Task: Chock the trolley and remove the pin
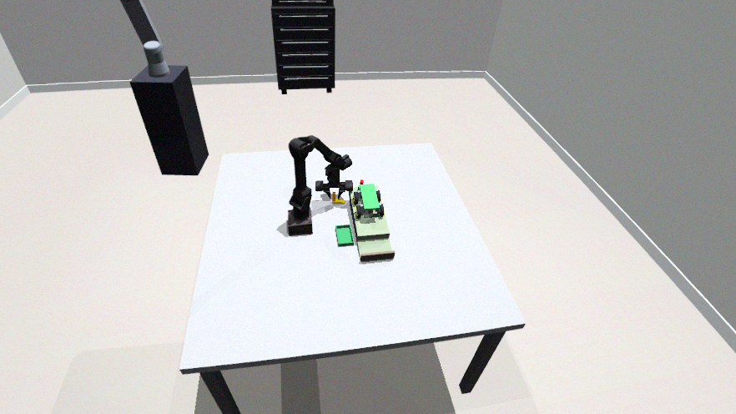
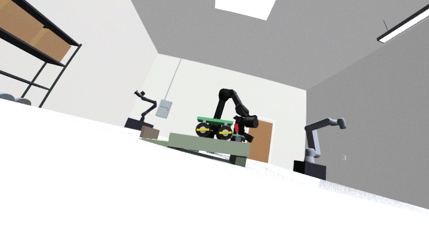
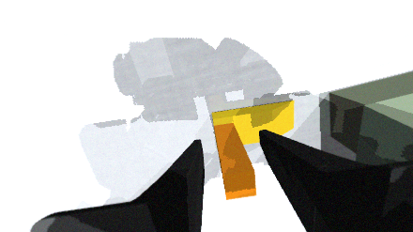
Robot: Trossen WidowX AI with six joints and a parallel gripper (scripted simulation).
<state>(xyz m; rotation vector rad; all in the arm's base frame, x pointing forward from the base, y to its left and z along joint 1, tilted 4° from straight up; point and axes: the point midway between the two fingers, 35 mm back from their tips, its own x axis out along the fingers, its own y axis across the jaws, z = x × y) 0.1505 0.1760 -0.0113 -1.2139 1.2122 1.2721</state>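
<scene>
The yellow chock (image 1: 339,201) (image 3: 281,120) stands on the table, left of the ramp (image 1: 371,229) (image 2: 205,144). Its orange handle (image 3: 237,170) points up. My gripper (image 1: 334,197) (image 3: 231,137) is open and points down, with a finger on either side of the handle and gaps showing beside it in the wrist view. The green trolley (image 1: 369,197) (image 2: 215,120) stands on the upper part of the ramp. The red-headed stop pin (image 1: 361,182) (image 2: 236,128) is upright at its uphill end. The green tray (image 1: 344,234) lies left of the ramp. The chock's black base cannot be made out.
The ramp's side (image 3: 344,128) is close to the right finger in the wrist view. A brown end block (image 1: 377,254) (image 2: 149,132) closes the ramp's low end. The arm's base (image 1: 299,222) stands on the white table (image 1: 304,300), left of the tray.
</scene>
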